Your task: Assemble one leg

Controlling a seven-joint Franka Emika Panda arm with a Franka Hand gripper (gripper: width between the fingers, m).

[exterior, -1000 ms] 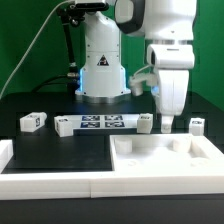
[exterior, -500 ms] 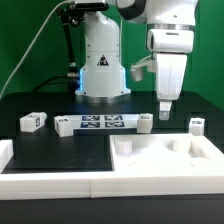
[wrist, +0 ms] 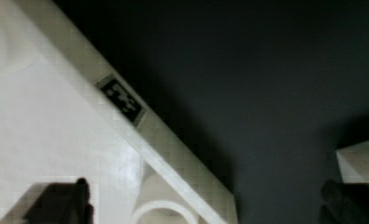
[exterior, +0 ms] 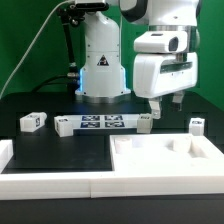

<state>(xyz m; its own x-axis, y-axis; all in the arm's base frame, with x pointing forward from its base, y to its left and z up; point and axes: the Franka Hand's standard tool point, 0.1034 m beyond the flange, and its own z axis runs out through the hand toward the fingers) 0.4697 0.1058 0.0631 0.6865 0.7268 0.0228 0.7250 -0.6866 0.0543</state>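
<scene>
A small white leg [exterior: 145, 123] with a marker tag stands on the black table just behind the large white panel [exterior: 160, 160]. My gripper [exterior: 158, 106] hangs above and slightly to the exterior view's right of it, apart from it, with the hand turned. In the wrist view the gripper [wrist: 209, 200] is open and empty. Its dark fingers [wrist: 56, 200] stand wide apart over the panel's rim [wrist: 92, 140], which carries a tag [wrist: 124, 100] and a round hole [wrist: 172, 212]. Two more legs lie at the exterior view's right [exterior: 197, 124] and left [exterior: 32, 121].
The marker board [exterior: 100, 123] lies behind the panel in front of the robot's base [exterior: 100, 70]. Another small white block [exterior: 62, 127] sits at its left end. A white piece [wrist: 362, 160] shows at the wrist view's edge. A white border [exterior: 40, 185] runs along the table's front.
The gripper has risen from just above the table beside the panel's far edge, and the hand has turned. The parts have not moved.
</scene>
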